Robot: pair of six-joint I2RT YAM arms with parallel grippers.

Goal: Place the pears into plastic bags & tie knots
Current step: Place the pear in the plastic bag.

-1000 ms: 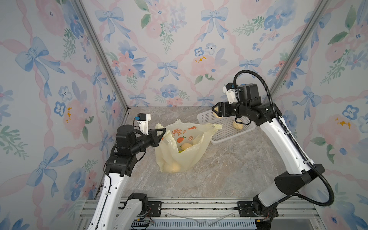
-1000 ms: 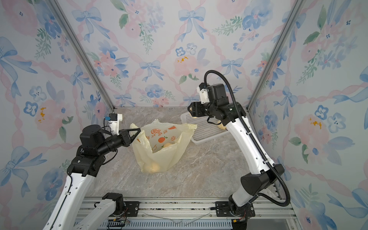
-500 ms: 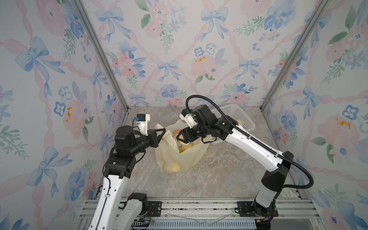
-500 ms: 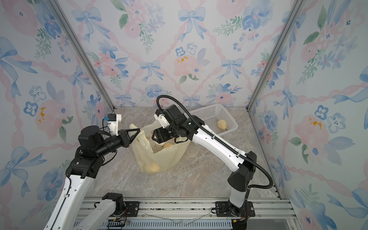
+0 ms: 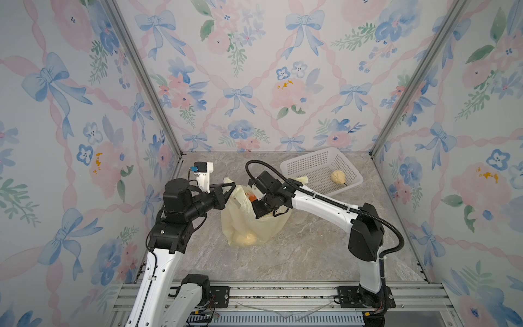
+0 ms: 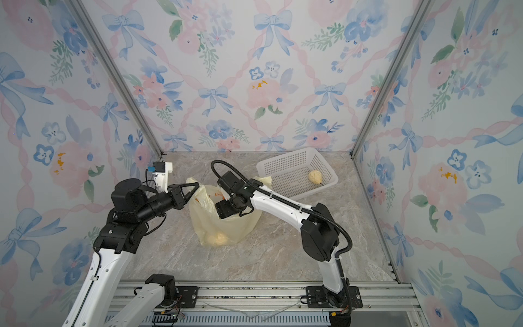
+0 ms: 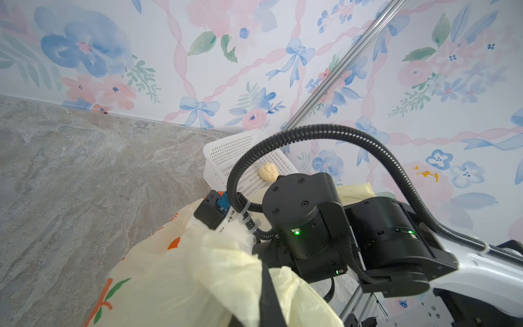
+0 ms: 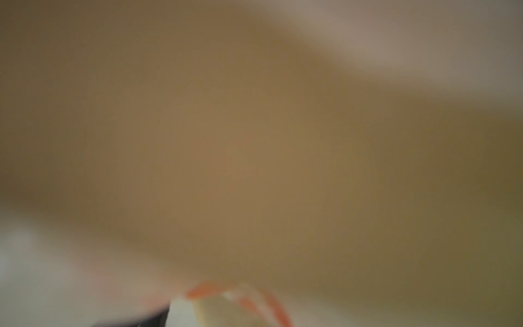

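My left hand [image 5: 232,186] is closed on the rim of the bag [image 5: 254,226], which stands mouth up near the basket [image 5: 300,164]. My right hand [image 5: 261,211] is inside it; how open, I cannot tell. One pear [image 5: 338,177] lies in the basket, stem pointing front-right.

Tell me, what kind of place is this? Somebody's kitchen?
Probably a robot practice booth, not a kitchen: flowery blue-and-pink wallpaper panels box in a grey marble-look tabletop, and two black-and-white robot arms stand bolted to a silver metal rail.

The right pincer [image 5: 261,209] has swung from over the basket [image 5: 311,164] down into the bag [image 5: 243,223].
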